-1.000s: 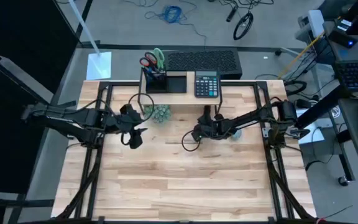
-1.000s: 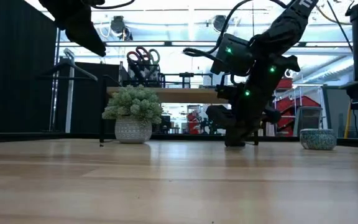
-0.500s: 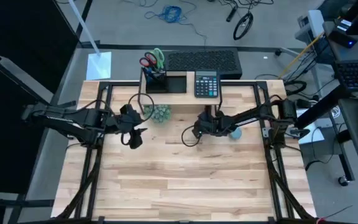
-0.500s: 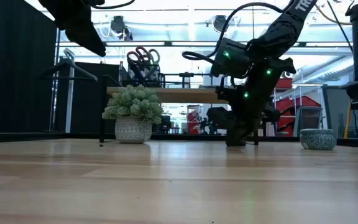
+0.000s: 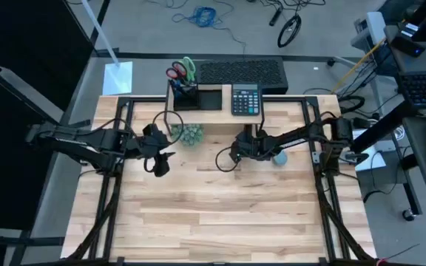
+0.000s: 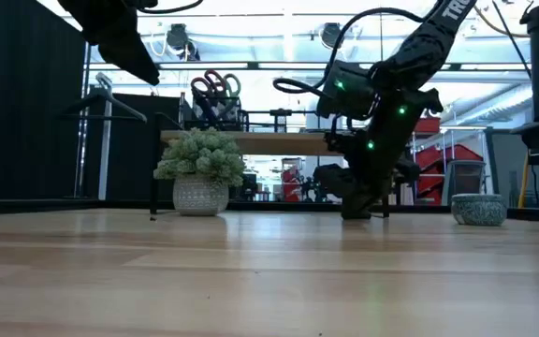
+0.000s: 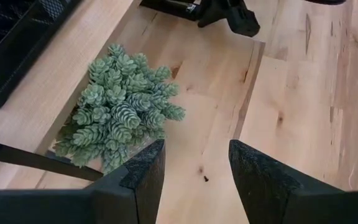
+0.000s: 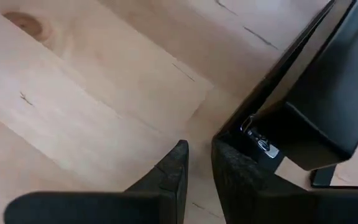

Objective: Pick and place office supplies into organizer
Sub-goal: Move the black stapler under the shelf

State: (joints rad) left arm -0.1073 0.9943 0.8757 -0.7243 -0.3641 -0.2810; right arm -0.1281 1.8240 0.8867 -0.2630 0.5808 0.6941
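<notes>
- While my right gripper (image 5: 237,154) sits low over the bench (image 5: 213,214) near the riser shelf (image 5: 198,103), its fingers (image 8: 173,171) are nearly pinched together w/ nothing visible between them, so I read it as closed and empty.
- Left gripper (image 7: 194,177) waits over the bench's left side beside the plant (image 5: 190,134), jaws apart, nothing held.
- Organizer (image 5: 187,94) stands on the shelf's left part next to the calculator (image 5: 246,99); red- and green-handled scissors (image 5: 183,71) already stand up in its pen cup.
- Can't spot any loose supplies on the bench, so probably at the tail end of the task or hunting the next item; next move needs a target I can actually see.
- Surface: pale wood planks, a small patterned bowl (image 6: 479,208) near the right arm.
- Room: keyboard (image 5: 241,72) behind the shelf, cables on the floor, bright lab space beyond.
</notes>
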